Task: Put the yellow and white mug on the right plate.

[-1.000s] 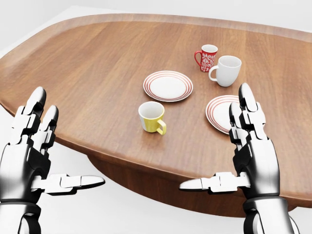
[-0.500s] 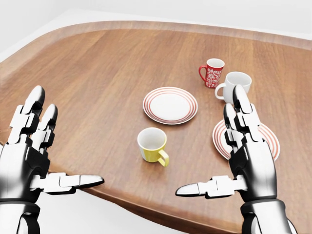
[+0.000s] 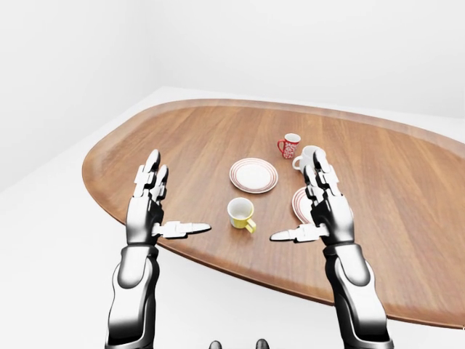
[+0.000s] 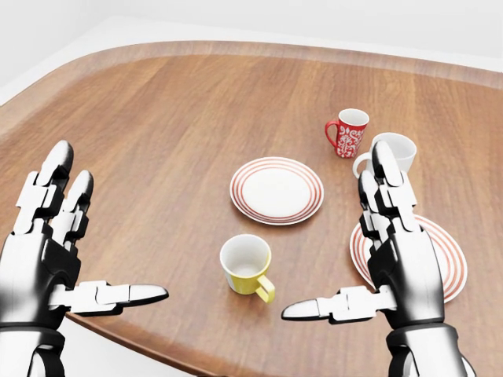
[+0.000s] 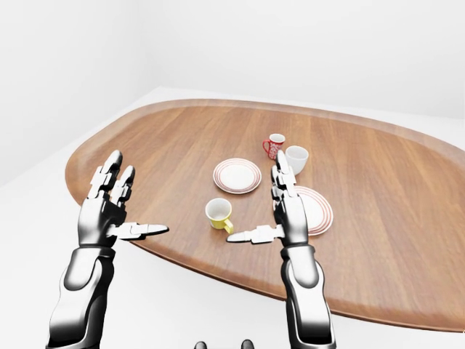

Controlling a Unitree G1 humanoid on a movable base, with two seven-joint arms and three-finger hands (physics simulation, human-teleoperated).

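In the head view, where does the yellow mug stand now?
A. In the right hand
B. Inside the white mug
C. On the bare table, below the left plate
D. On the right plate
C: the yellow mug stands upright on the table, below the left plate, touching neither hand.

A rounded wooden table [image 4: 157, 118] bears two red-ringed plates [image 4: 276, 190] and three mugs [image 4: 246, 265].

Plain white walls [image 3: 290, 43] meeting in a soft corner at upper left of the left-eye view. Pale, bare floor [image 3: 51, 240] below, nearly the same white. Large rounded wooden tabletop [image 3: 407, 218], warm brown with grain running lengthwise and a raised darker rim. Even, diffuse light; faint shadows only.
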